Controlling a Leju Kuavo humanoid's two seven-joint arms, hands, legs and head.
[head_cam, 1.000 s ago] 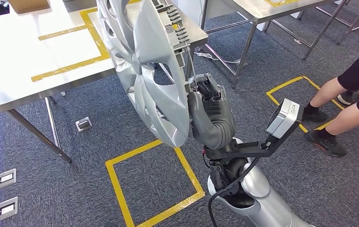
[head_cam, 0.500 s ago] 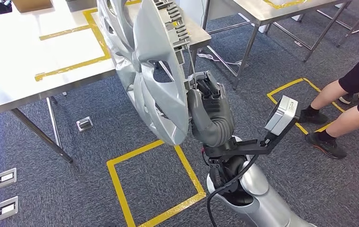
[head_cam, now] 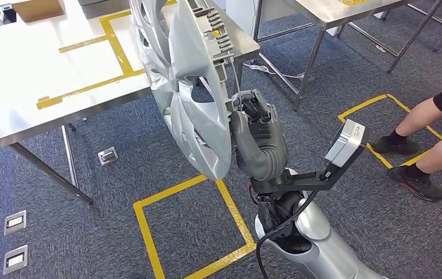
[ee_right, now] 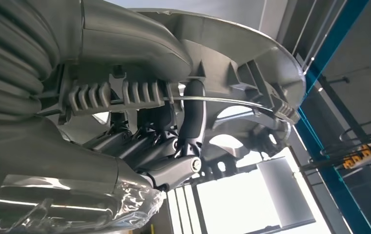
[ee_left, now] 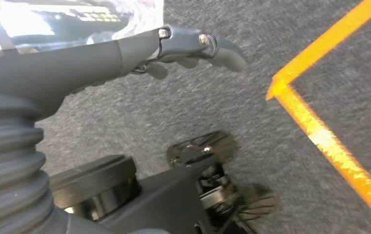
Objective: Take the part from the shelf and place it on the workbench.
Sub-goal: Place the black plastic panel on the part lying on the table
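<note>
Head view: the right hand [head_cam: 257, 129] grips a silver wheel cover [head_cam: 192, 87] from behind, its fingers [head_cam: 252, 107] curled over the ribbed rim and the wire retaining ring on the back side. The wheel cover stands nearly on edge, held in the air, its upper part overlapping the near edge of the steel counter [head_cam: 27, 93] (whether it touches the counter cannot be told). Yellow tape lines [head_cam: 117, 43] run across the counter top, and a cardboard box [head_cam: 38, 9] sits at its far corner. On the grey carpet below, a yellow tape square [head_cam: 189, 232] lies beside the robot's arm; a person's legs [head_cam: 422, 139] stand to the right, next to another taped outline.

Right wrist view: the dark fingers [ee_right: 193, 112] wrap the wire ring against the moulded back of the wheel cover [ee_right: 252, 68].

Left wrist view: the left hand [ee_left: 125, 53] hangs over the carpet with its fingers [ee_left: 213, 46] extended and apart, holding nothing; a yellow tape corner [ee_left: 291, 87] lies nearby.
</note>
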